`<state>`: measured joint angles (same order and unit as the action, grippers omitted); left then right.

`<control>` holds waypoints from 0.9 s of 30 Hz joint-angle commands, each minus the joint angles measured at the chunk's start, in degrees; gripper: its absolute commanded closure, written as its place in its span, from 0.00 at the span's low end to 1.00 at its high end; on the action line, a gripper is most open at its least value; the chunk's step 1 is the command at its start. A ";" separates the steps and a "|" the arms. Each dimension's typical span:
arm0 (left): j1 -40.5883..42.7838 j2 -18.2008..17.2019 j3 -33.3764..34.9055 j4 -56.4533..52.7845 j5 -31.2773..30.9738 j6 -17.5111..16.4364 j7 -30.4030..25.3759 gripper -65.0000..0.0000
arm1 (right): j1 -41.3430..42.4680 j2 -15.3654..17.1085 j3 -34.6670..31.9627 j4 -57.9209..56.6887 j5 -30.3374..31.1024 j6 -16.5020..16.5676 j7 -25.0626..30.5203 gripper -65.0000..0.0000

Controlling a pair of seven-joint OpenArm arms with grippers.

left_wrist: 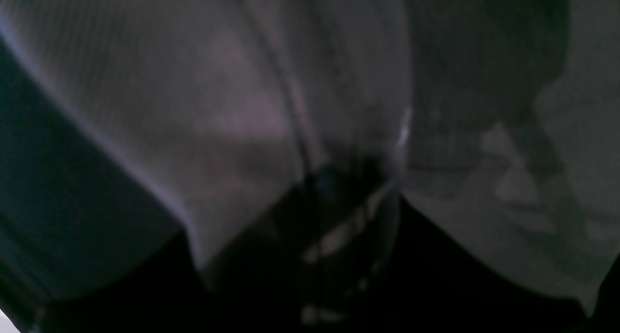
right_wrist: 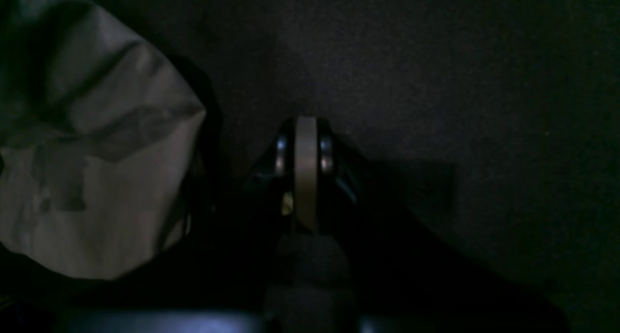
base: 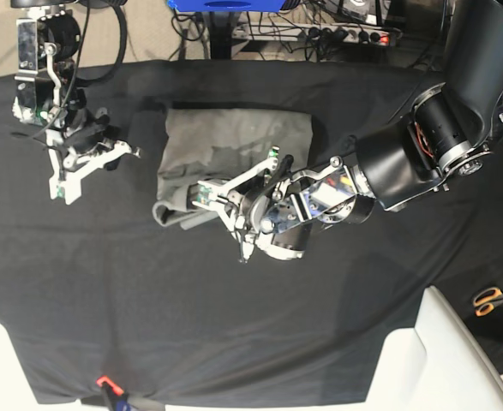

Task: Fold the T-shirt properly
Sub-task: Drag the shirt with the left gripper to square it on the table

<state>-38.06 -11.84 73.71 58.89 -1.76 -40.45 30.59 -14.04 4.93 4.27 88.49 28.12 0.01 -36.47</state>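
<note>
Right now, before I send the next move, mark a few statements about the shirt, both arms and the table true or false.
1. The T-shirt lies spread flat with both sleeves out. False: it is already folded into a compact block.
2. The left gripper is at the shirt's near edge. True.
3. The right gripper holds a corner of the shirt. False: it is shut on nothing, above the bare black cloth, with the shirt off to one side.
4. Orange-handled scissors lie at the table's edge, away from the shirt. True.
5. The shirt hangs over the table's edge. False: it rests wholly on the cloth.
</note>
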 commanded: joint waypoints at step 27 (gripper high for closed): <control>-12.44 1.86 -9.32 -2.76 -0.22 0.45 -0.13 0.00 | 0.02 0.39 -0.36 0.96 0.41 0.74 0.73 1.00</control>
<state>-48.07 -10.20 65.10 55.27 -1.76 -40.56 30.81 -14.33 5.02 3.86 88.49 28.12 0.43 -36.56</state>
